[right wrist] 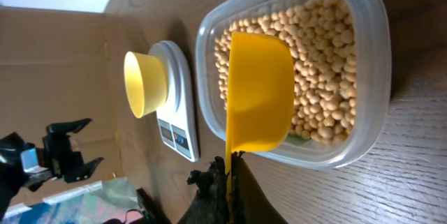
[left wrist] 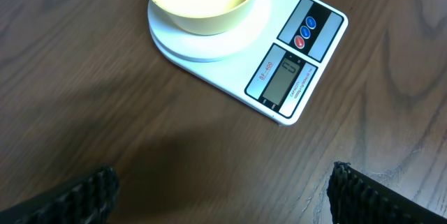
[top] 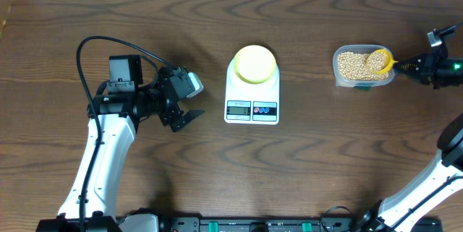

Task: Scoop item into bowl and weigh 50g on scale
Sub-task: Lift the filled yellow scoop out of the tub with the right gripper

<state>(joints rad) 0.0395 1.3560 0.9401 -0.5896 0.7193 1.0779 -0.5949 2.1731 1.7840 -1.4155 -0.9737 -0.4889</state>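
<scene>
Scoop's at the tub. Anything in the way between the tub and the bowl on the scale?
Nothing visible. Only table lies between the tub and the bowl on the scale. The left end effector hangs open on the scale's far side, off that path.

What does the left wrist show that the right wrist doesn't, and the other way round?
Only left wrist: the scale's display and buttons close up, though no reading is legible, and part of the bowl's inside, with nothing in it.
Only right wrist: the tub of beans, with the scoop over it, held by the right gripper.
Both: the bowl sitting on the scale, and the left gripper, open.
</scene>
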